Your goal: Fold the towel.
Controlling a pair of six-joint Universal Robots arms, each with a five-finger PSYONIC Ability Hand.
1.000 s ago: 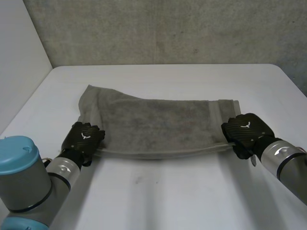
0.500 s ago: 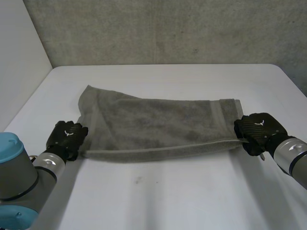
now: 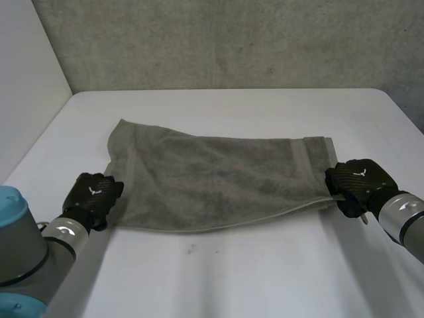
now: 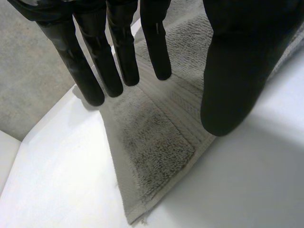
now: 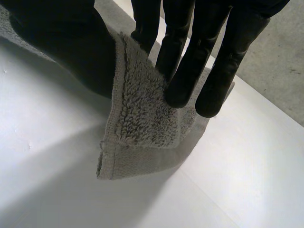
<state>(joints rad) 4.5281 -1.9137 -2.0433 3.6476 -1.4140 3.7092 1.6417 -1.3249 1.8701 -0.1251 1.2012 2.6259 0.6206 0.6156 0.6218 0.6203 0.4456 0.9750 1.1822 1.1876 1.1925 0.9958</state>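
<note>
A grey towel lies folded lengthwise on the white table, with its long near edge facing me. My left hand sits at the towel's near left corner. In the left wrist view its fingers are straight and its thumb stands apart, while the towel's corner lies flat on the table beneath them, untouched. My right hand is at the near right corner. In the right wrist view its thumb and fingers pinch that corner of the towel, which is lifted slightly off the table.
A grey concrete wall runs behind the table's far edge. A white panel stands along the table's left side. Bare tabletop stretches in front of the towel and beyond it.
Both hands moved outward, pulling the towel straight. My left hand then opened and let go of the near left corner, which now lies flat. The right hand keeps its pinch.
</note>
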